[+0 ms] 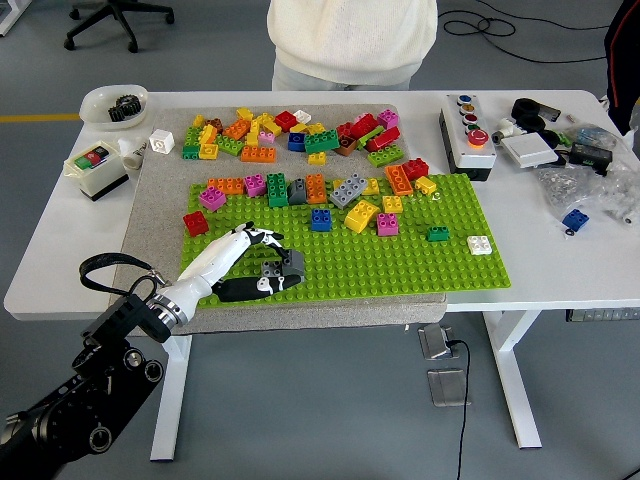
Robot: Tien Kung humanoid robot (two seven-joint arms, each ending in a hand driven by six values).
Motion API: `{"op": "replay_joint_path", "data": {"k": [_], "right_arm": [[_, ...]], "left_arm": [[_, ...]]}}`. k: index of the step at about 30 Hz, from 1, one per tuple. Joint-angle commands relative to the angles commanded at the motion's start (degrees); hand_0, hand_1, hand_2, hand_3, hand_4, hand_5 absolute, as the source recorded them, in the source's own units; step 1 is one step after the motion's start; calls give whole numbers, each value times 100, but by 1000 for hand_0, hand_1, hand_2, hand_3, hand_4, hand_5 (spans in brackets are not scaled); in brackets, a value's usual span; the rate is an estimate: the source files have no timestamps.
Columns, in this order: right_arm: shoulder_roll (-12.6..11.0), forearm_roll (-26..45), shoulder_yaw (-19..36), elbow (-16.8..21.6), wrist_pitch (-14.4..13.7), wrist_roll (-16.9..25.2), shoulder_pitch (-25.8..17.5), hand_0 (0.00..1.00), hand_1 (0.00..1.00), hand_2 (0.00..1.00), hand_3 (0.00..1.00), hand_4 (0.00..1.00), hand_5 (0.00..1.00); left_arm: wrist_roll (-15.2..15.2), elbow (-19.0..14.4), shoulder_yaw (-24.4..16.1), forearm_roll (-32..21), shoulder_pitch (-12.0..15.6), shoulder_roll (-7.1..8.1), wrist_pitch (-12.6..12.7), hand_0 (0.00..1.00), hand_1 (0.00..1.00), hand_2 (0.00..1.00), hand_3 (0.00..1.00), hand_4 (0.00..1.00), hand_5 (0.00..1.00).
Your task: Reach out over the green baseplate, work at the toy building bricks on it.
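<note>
Grey brick (pixel 283 266): sits on the near left part of the green baseplate (pixel 400 262), right at the fingertips of the left hand (pixel 232 262).
Left hand: fingers arched over the grey brick, thumb in front of it, open around it over the baseplate's near edge.

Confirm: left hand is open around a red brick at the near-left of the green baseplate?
Not red. The head view shows the left hand open around a grey brick, at the near-left of the green baseplate.
</note>
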Motion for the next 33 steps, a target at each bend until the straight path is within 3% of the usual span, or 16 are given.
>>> {"op": "replay_joint_path", "data": {"k": [33], "right_arm": [[-4,14,-7,0,0,-1,10,736,614,635,535,764,503]], "left_arm": [[69,143,193,66,-105,-59,21,998,877,820,569,998,800]]}}
